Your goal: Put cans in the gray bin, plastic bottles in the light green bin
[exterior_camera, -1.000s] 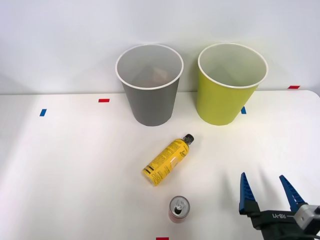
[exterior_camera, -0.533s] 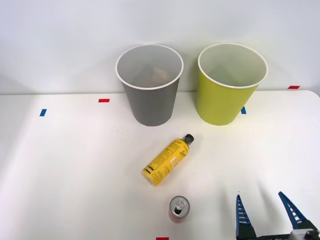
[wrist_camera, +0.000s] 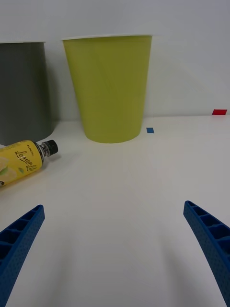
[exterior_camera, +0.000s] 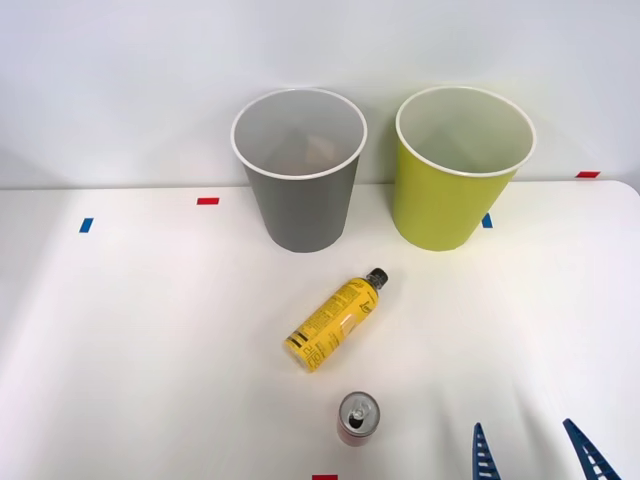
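Blue fingertips of my right gripper [exterior_camera: 532, 452] are all I see at the front view's near edge, spread wide and empty; a second ago the whole claw stood farther out over the table [exterior_camera: 120, 330], so the arm has pulled back toward me. I judge it is drawing back level, not reaching yet. One red can [exterior_camera: 358, 417] stands upright just left of the fingers, the yellow bottle [exterior_camera: 335, 320] lies on its side between it and the gray bin [exterior_camera: 300, 205]. From above I look into the gray bin and make out something pale inside. My wrist camera instead shows the light green bin [wrist_camera: 108, 86] side-on, with the bottle's black cap [wrist_camera: 50, 147] pointing toward it.
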